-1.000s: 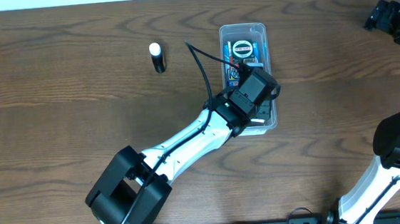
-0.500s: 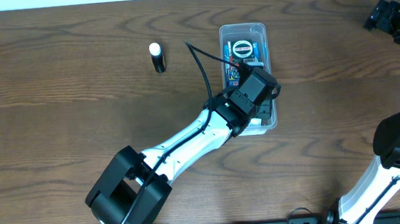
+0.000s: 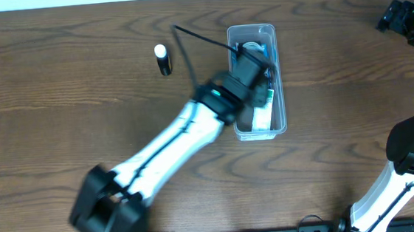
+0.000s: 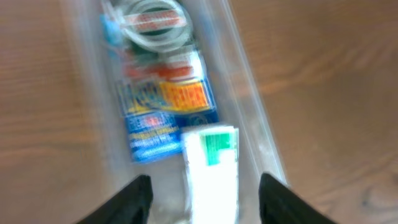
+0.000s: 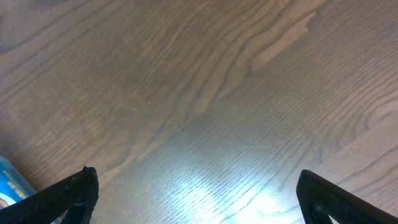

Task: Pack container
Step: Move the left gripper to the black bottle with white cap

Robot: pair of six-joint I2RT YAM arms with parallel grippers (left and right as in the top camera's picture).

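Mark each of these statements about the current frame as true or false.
1. The left gripper is open over the container. True.
2. The black-and-white tube is inside the container. False: it is on the table, left of the container.
3. The right gripper holds a box. False: it is open and empty over the table.
4. A white box with a green label lies in the container. True.

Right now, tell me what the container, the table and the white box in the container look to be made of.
Container: clear plastic, glossy; its contents show through the walls. Table: wood or wood-look laminate, with brown grain and a slight sheen where the light reflects. White box: probably printed cardboard, matte, with a green patch; the blur leaves it open.
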